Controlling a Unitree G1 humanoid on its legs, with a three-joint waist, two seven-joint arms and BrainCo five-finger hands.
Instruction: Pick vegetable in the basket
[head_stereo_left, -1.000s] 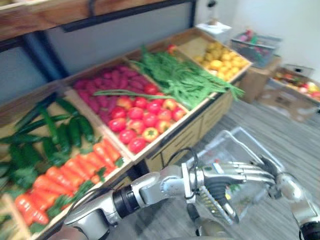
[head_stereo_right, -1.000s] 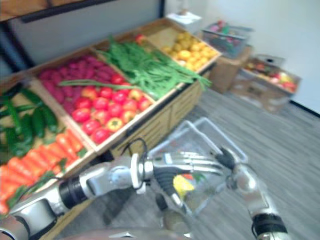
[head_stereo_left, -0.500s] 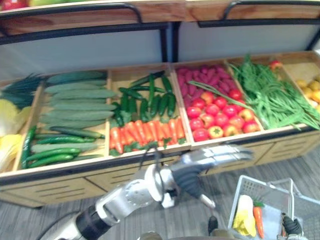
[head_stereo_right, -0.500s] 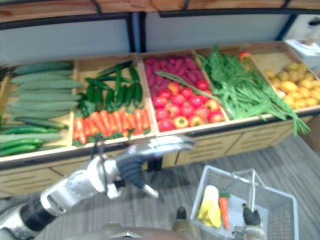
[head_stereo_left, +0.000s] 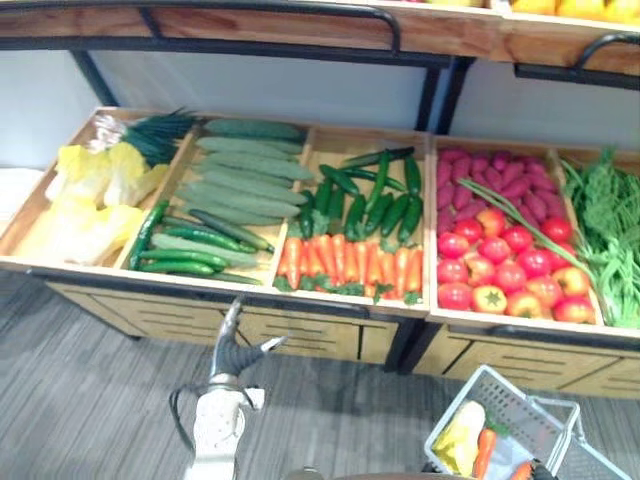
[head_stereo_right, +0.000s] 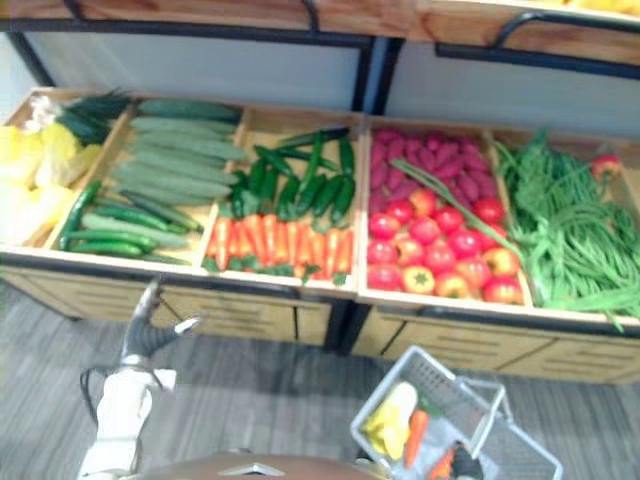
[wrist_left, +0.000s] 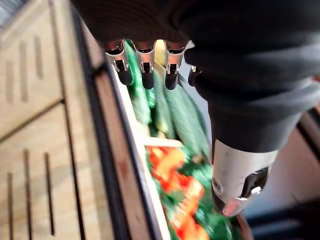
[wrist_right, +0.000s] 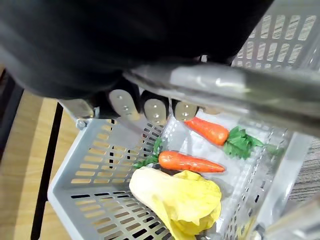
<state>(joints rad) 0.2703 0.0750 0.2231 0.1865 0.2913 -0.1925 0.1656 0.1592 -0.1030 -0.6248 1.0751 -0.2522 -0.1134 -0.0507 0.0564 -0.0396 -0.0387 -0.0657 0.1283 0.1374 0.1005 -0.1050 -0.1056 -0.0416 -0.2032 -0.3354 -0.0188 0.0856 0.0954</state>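
The grey slotted basket sat low over the floor, just off the stand's front edge, below the tomato compartment. Inside lay a pale yellow leafy vegetable against one wall, and right beside it two carrots, green tops on. One touched the yellow leaves and the other lay just past it toward the far wall.

The right hand was clenched round the basket's metal handle, the bar crossing in front of its curled fingers.

And out by the stand's front edge was the left hand, raised in front of the cucumber compartment. Its fingers were straight and pointing level toward the stand, the thumb spread wide. It was released, holding nothing and clear of the wood.

Across the stand, from the left end, yellow leafy heads filled the corner compartment. Next came long pale cucumbers, with slimmer dark ones along the front edge. Small dark green cucumbers lay behind a row of loose carrots. Purple-red tubers lay at the back, with tomatoes in front of them. Green beans were piled to the right of the tomatoes.
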